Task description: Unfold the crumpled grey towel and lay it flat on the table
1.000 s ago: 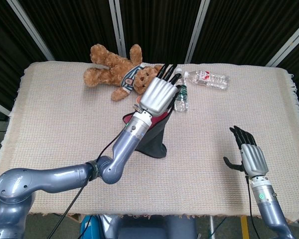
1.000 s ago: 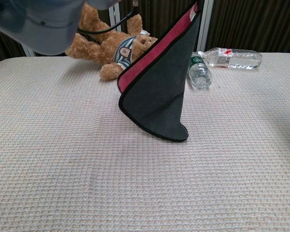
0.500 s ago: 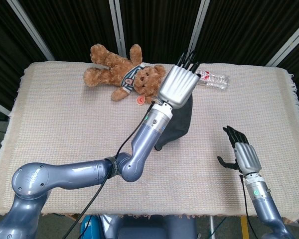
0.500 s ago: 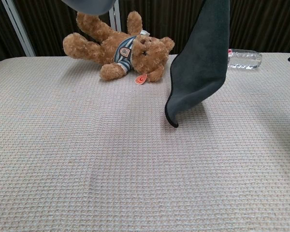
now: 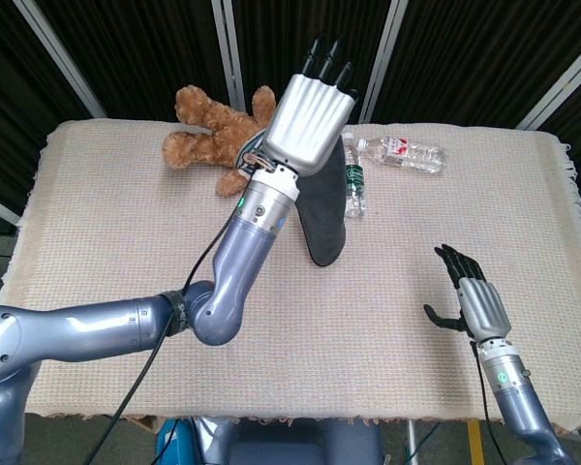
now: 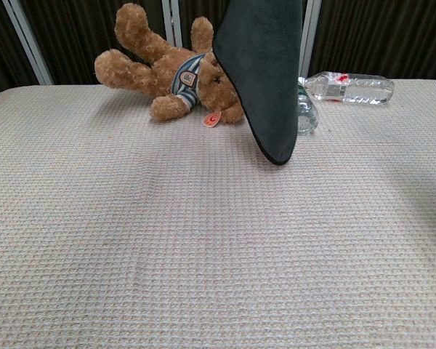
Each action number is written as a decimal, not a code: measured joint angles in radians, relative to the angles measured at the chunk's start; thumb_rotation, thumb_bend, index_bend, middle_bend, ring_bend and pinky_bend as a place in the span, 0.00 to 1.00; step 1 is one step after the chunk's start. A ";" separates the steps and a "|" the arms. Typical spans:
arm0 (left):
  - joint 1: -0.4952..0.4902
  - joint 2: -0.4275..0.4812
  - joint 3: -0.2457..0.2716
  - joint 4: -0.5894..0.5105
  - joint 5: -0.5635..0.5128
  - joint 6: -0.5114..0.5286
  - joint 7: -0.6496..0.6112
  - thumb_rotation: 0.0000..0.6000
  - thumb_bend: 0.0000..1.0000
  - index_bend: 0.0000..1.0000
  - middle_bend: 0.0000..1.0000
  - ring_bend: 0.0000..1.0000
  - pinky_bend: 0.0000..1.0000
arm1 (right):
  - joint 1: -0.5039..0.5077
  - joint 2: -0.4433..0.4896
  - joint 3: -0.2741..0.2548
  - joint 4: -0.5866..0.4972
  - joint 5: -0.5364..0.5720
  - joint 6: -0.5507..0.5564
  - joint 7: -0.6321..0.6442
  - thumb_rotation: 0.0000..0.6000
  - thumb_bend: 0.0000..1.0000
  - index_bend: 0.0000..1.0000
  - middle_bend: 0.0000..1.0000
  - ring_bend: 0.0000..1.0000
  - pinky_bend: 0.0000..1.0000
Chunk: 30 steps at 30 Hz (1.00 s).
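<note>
While towel [image 6: 265, 73] hangs, teddy bear [image 6: 163, 69], bottles [image 6: 349, 87] behind

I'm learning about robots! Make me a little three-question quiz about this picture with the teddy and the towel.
1. True or false: the grey towel lies flat on the table.
2. Which hand holds the towel up: A) left hand B) right hand?
3. Fill in: the brown toy lying behind the towel is a teddy ____.

Key: 1 false, it hangs in the air. 2 A; the right hand holds nothing. 3 bear.
</note>
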 measured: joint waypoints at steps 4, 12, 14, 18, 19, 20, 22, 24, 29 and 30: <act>0.014 0.077 0.013 -0.076 -0.059 0.021 0.043 1.00 0.49 0.60 0.22 0.00 0.03 | -0.001 -0.002 -0.008 -0.006 -0.008 0.005 -0.006 1.00 0.31 0.00 0.00 0.00 0.00; -0.024 0.101 0.047 -0.124 -0.202 0.038 0.102 1.00 0.49 0.60 0.22 0.00 0.03 | -0.001 -0.002 -0.012 0.003 -0.002 0.008 -0.005 1.00 0.31 0.00 0.00 0.00 0.00; -0.047 0.076 0.058 -0.113 -0.222 0.037 0.101 1.00 0.49 0.59 0.22 0.00 0.03 | 0.000 0.000 -0.011 0.011 0.006 0.005 0.000 1.00 0.31 0.00 0.00 0.00 0.00; -0.100 -0.004 0.078 -0.051 -0.248 0.029 0.091 1.00 0.49 0.59 0.22 0.00 0.03 | 0.001 0.007 -0.007 0.026 0.019 -0.003 0.013 1.00 0.31 0.00 0.00 0.00 0.00; -0.118 -0.034 0.083 -0.023 -0.254 0.024 0.087 1.00 0.49 0.59 0.22 0.00 0.03 | 0.002 0.009 -0.007 0.029 0.021 -0.004 0.014 1.00 0.31 0.00 0.00 0.00 0.00; -0.133 -0.056 0.086 0.000 -0.257 0.021 0.083 1.00 0.49 0.59 0.22 0.00 0.03 | 0.002 0.011 -0.006 0.031 0.024 -0.004 0.017 1.00 0.31 0.00 0.00 0.00 0.00; -0.167 -0.109 0.091 0.060 -0.264 0.012 0.072 1.00 0.49 0.59 0.22 0.00 0.03 | 0.002 0.014 -0.003 0.033 0.028 -0.004 0.020 1.00 0.31 0.00 0.00 0.00 0.00; -0.197 -0.155 0.092 0.116 -0.268 0.005 0.060 1.00 0.49 0.59 0.22 0.00 0.03 | 0.002 0.017 0.000 0.035 0.033 -0.003 0.022 1.00 0.31 0.00 0.00 0.00 0.00; -0.277 -0.274 0.080 0.268 -0.280 -0.016 0.014 1.00 0.49 0.59 0.22 0.00 0.03 | 0.004 0.023 0.006 0.027 0.045 -0.008 0.031 1.00 0.31 0.00 0.00 0.00 0.00; -0.289 -0.292 0.077 0.289 -0.281 -0.020 0.003 1.00 0.49 0.59 0.22 0.00 0.03 | 0.004 0.024 0.006 0.024 0.046 -0.010 0.033 1.00 0.31 0.00 0.00 0.00 0.00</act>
